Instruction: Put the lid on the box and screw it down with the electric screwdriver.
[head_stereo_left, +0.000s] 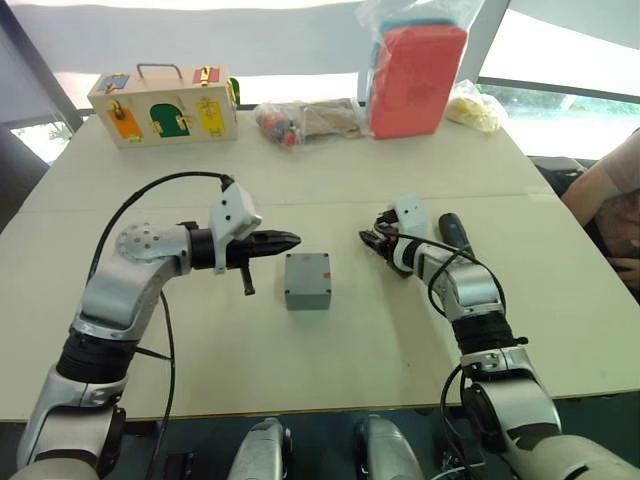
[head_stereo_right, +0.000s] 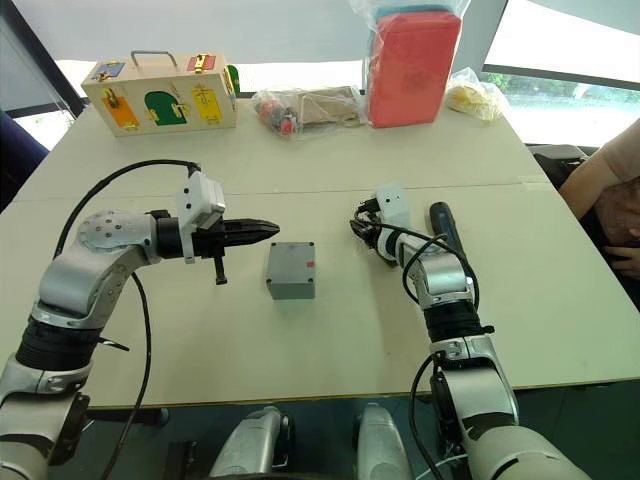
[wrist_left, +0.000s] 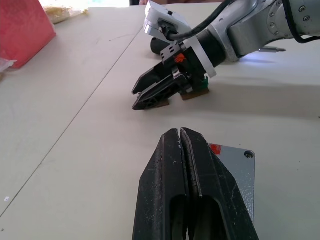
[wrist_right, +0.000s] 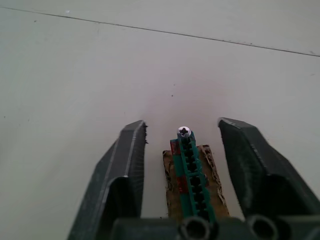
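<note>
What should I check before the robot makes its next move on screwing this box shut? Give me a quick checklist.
1. Lid seated on box: ok, grey top looks closed.
2. Lid screws fitted: cannot tell.
3. Electric screwdriver in hand: not ok, it lies on the table beside the right arm.
4. Right gripper free: ok, open around a green-brown strip holding a screw, not gripping it.
5. Left gripper free: ok, shut and empty, near the box.
</note>
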